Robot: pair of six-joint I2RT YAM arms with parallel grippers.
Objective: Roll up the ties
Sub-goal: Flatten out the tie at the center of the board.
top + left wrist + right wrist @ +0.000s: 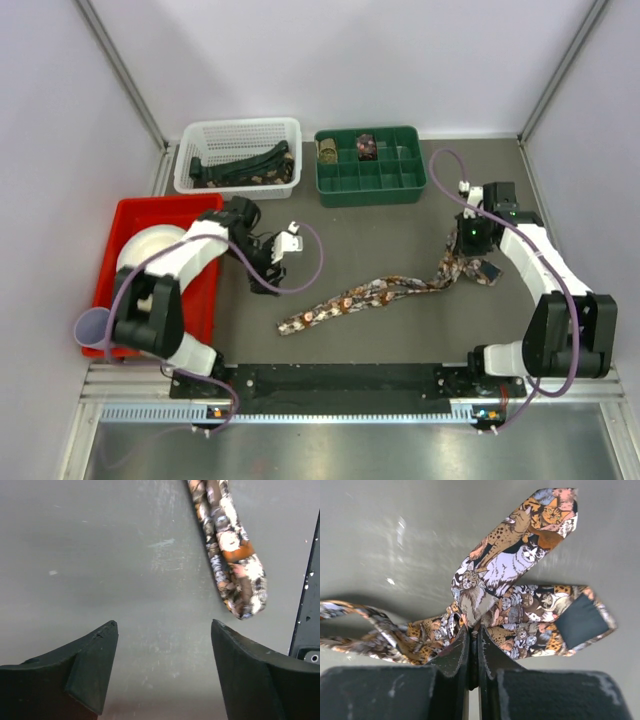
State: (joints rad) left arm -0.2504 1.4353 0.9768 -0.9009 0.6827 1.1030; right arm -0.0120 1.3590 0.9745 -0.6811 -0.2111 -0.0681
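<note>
Spread wide and holding nothing, the left gripper (164,625) hovers over the grey table (75,555). A doubled-over fold of the cat-patterned tie (235,565) lies flat just ahead of it, not touching either finger. From there the tie runs across the table to the right, where its wide end is folded and bunched. The right gripper (474,630), pressed together, pinches a fold of that wide end.

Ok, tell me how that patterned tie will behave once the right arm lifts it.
Probably floppy: the tie folds and buckles at the shut right fingers. Its long tail would likely sag and drag. Thin fabric, so probably light; the pinch may hold but could slip.
</note>
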